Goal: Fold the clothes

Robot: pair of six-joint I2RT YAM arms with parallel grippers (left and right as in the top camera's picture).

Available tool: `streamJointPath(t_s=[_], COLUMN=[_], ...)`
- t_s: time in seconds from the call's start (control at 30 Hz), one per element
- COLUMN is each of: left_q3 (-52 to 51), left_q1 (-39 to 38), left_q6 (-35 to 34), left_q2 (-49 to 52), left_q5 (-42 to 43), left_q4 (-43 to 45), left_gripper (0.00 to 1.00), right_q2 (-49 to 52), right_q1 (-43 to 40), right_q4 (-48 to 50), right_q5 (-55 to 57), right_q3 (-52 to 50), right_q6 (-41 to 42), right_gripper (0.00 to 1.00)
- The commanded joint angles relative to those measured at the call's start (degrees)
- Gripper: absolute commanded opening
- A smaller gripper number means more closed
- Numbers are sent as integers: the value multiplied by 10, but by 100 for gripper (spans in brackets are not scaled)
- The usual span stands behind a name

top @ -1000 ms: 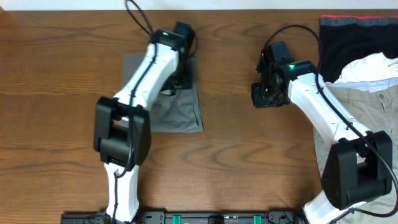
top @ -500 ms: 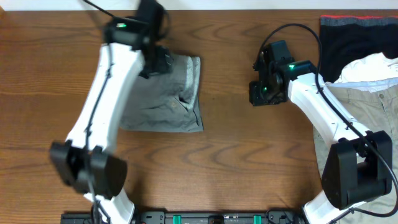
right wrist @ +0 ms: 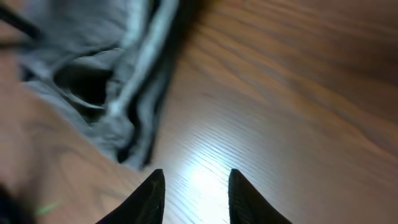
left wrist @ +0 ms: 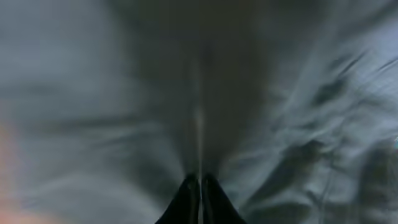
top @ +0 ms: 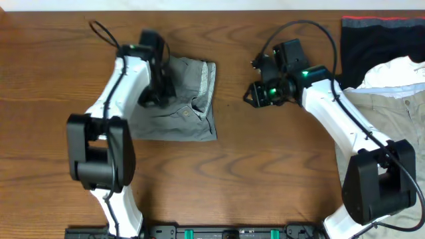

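While the left wrist view is blurred, it does show the grey shorts (top: 189, 109) filling the frame. They lie flat-ish and rumpled on the wood surface (top: 265, 172), left of centre. A paler band (top: 210, 78) runs down their right edge.

Left gripper (top: 157, 94) is moving above the left half of the shorts. Its tips are closed together above the cloth, with no fabric pinched between them. The left arm (top: 119, 86) lies over the shorts' left side and hides that part from overhead.

Right gripper (top: 255, 94) hangs over bare wood just right of the shorts, not touching them. Its fingers are apart with nothing between them. In the right wrist view the shorts' edge sits up and to the left of the fingers, with bare surface under them.

Far right, well apart from the shorts, is a pile:
- a black garment (top: 372, 43) with a red edge (top: 372, 18) at the top
- a white garment (top: 398, 70) lying on it
- beige trousers (top: 398, 109) below those

The right arm (top: 345, 123) crosses over the trousers and covers part of them.
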Motion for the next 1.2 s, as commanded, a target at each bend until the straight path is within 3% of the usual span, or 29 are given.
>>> streamJointPath(t_s=[0.0,0.23,0.33,0.63,0.87,0.97,1.07,1.17], left_q3=[-35,-54,-52,-37,-41,-47,-49,-54], left_q1=[-2,-3,-2,8,60,96,126,142], left_q6=[19,40,39,39,39,39,42,69], left_q2=[-1,-10,-32,-120,-131,-129,-120,-110], left_q5=[110,116,116,94,15,15,22,54], left_q4=[7,-44,-48,-30,-52,-47,-40,-27], left_gripper=[6,6,7,32,58,66,76,78], right_q2=[-1,0,14,121,168,165,165,163], right_q1=[19,59,79,153,148,138,136,137], right_q4=[20,92,126,186,34,-1,19,28], right_q5=[-39,-34,-22,-75,-21,9,-32,-57], right_q3=[0,0,0,0,0,0,0,0], right_q6=[10,51,103,171,263,248,187,155], right_gripper=[36,38,31,19,15,17,23,27])
